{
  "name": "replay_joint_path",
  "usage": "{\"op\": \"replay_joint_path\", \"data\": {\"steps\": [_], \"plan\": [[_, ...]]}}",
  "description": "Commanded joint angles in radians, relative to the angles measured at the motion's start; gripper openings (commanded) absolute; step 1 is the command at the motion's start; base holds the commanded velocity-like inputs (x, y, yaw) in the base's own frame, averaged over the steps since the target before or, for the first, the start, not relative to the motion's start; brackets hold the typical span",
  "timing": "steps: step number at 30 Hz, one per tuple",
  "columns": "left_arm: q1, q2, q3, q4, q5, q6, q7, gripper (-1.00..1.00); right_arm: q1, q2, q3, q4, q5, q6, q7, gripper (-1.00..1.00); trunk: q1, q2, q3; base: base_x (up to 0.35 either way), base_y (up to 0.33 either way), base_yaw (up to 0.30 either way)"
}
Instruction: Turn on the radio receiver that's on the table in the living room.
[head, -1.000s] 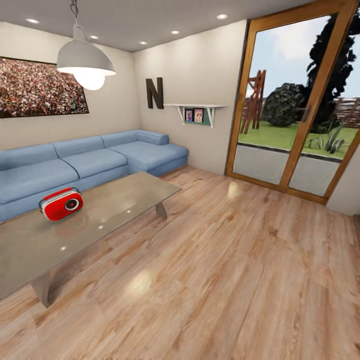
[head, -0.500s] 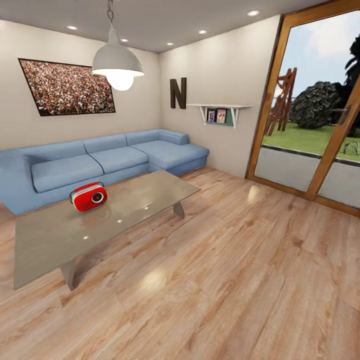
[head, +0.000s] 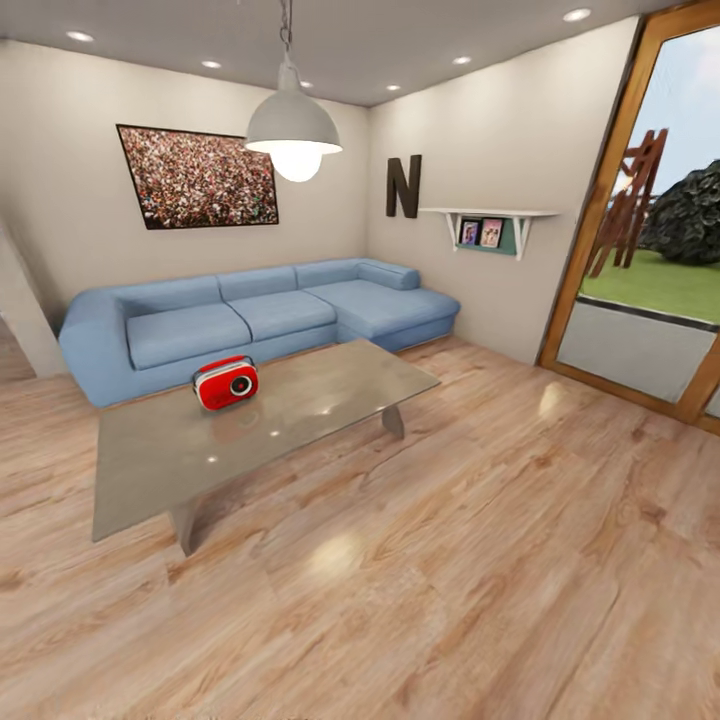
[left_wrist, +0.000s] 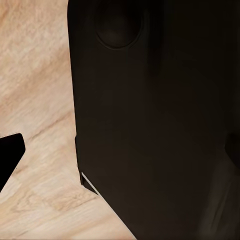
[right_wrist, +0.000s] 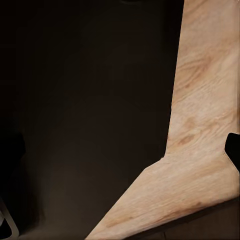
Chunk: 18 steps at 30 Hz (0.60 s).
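Wood planks, pale and glossy, cover the floor (head: 480, 560) of the living room in the head view, catching soft ceiling reflections. One low table (head: 300, 420) stands left of centre, a long rectangle with a smooth grey-brown top that mirrors the lights; its long axis runs from near left to far right. One radio (head: 226, 383) sits on it toward the far left edge, a small red rounded box with pale trim, a thin handle on top and a round dial on its front. It stands upright, its long side roughly along the table's far edge, the dial facing the near right. Behind the table, one light-blue sofa (head: 250, 315) bends in an L along the two pale walls, soft and cushioned. One framed crowd picture (head: 198, 176) hangs above it, one white dome lamp (head: 293, 127) hangs from the ceiling, one dark letter N (head: 404, 186) is on the far wall beside one white shelf (head: 489, 216) with two small photos. A wood-framed glass door (head: 640, 230) fills the right.

Left wrist view: dark, smooth robot casing over the plank floor; whether the jaws are open I cannot tell.

Right wrist view: the same dark casing and planks; the jaws' state I cannot tell either.
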Motion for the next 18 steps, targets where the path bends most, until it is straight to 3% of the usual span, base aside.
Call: {"op": "replay_joint_path", "data": {"steps": [1,18], "plan": [[0.000,0.000,0.000,0.000,0.000,0.000,0.000,1.00,0.000,0.000,0.001,0.000,0.000,0.000,0.000,1.00,0.000,0.000,0.000,0.000,0.000,0.273],[0.000,0.000,0.000,0.000,0.000,0.000,0.000,1.00,0.000,0.000,-0.001,0.000,0.000,0.000,0.000,1.00,0.000,0.000,0.000,0.000,0.000,0.269]]}}
